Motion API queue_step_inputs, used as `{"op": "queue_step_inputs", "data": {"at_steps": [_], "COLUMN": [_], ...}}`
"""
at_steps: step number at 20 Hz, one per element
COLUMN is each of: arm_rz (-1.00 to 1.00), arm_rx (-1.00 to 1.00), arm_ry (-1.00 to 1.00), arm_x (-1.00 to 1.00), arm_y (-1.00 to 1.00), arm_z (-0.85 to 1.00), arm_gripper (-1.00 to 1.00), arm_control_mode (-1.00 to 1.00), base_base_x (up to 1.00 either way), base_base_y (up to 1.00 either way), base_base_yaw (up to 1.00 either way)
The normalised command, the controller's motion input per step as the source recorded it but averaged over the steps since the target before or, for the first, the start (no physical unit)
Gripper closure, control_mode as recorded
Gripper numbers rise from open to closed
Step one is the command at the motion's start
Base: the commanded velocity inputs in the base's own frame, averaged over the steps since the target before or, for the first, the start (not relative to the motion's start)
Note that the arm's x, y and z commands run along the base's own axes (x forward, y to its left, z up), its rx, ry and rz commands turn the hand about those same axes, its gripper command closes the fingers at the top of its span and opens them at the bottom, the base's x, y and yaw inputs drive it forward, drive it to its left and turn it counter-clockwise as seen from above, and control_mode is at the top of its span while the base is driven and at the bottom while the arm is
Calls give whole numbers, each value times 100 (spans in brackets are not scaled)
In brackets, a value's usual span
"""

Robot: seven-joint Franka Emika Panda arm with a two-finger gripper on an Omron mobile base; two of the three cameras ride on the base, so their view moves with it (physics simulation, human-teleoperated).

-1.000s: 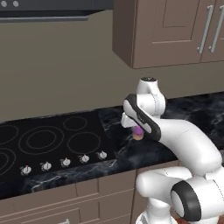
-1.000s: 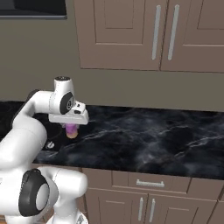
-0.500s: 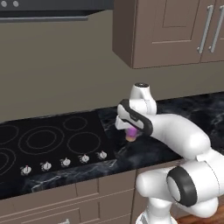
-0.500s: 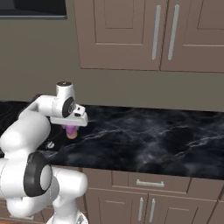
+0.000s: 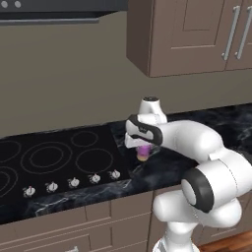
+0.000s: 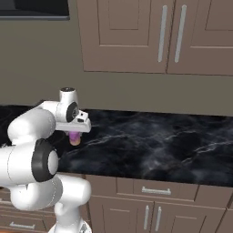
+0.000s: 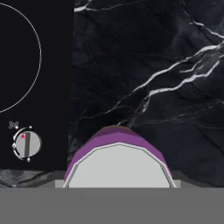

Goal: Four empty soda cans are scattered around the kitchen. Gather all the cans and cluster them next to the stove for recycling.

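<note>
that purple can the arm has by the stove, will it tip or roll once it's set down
The purple can hangs upright in the gripper, so it would probably stand on its flat base. It looks tall for its width; a sideways nudge could tip it. On the smooth counter it would likely not roll once down.

Left base view: from behind the arm's left, looking forward and down over the stove [image 5: 64,157] and counter [image 5: 231,123]. Right base view: from behind its right, over the same counter [image 6: 164,141]. Hand view: close, straight down, on the stove [image 7: 35,78] edge and counter [image 7: 153,65].
</note>
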Motion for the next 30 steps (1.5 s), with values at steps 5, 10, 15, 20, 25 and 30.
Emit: {"op": "queue_step_inputs", "data": {"at_steps": [5,10,15,20,25,30], "arm_rz": [0,0,0,0,0,0], "arm_rx": [-6,0,0,0,0,0], "arm_ry": [4,0,0,0,0,1], "arm_x": [16,12,8,5,3,3], "arm_y": [2,0,0,0,0,0], "arm_z": [-25,-25,-23,-11,-6,-5], "arm_gripper": [100,100,100,100,100,100], "arm_control_mode": [-100,-100,-100,-100,-100,-100], "base_base_x": [0,0,0,0,0,0], "base_base_y": [0,0,0,0,0,0], "base_base_yaw": [0,0,0,0,0,0]}}
